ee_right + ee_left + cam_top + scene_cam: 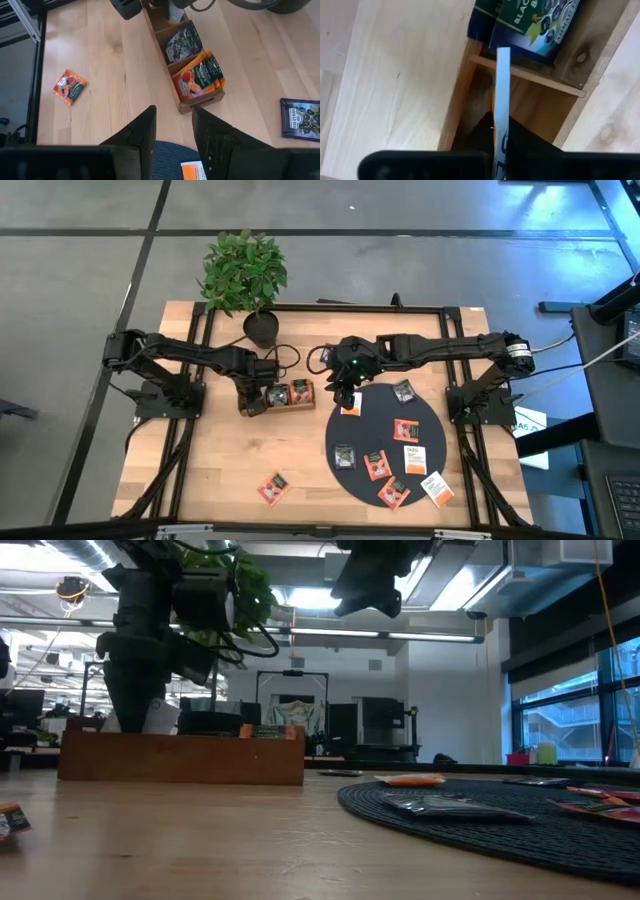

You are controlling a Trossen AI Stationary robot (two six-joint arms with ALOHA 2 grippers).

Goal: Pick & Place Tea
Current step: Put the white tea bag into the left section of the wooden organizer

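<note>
The wooden tray [290, 394] lies on the table left of the black round mat [380, 480]. My left gripper [252, 402] stands over the tray's left compartment [520, 107], shut on a white tea sachet [503, 90]. Dark sachets [535, 25] fill the middle compartment and red-orange ones [197, 80] the right one. My right gripper [172, 125] hangs open above the mat's far-left edge, over a white-and-orange sachet [350, 408]. Several more sachets lie flat on the mat, among them a dark one [403, 391]. A red-orange one [273, 487] lies on the bare table. My left gripper pinches the white sachet between its two fingers, from above and pointing down. The sachet stands on edge, and its lower part [503, 75] juts past the fingertips over the tray's left compartment. I cannot tell whether it touches the tray's floor.
A potted plant [245, 275] stands at the table's far edge behind the tray. A white sachet [437, 488] lies at the mat's near-right rim. Bare wood lies left of the mat and in front of the tray [220, 460]. Black frame rails run along the table's sides.
</note>
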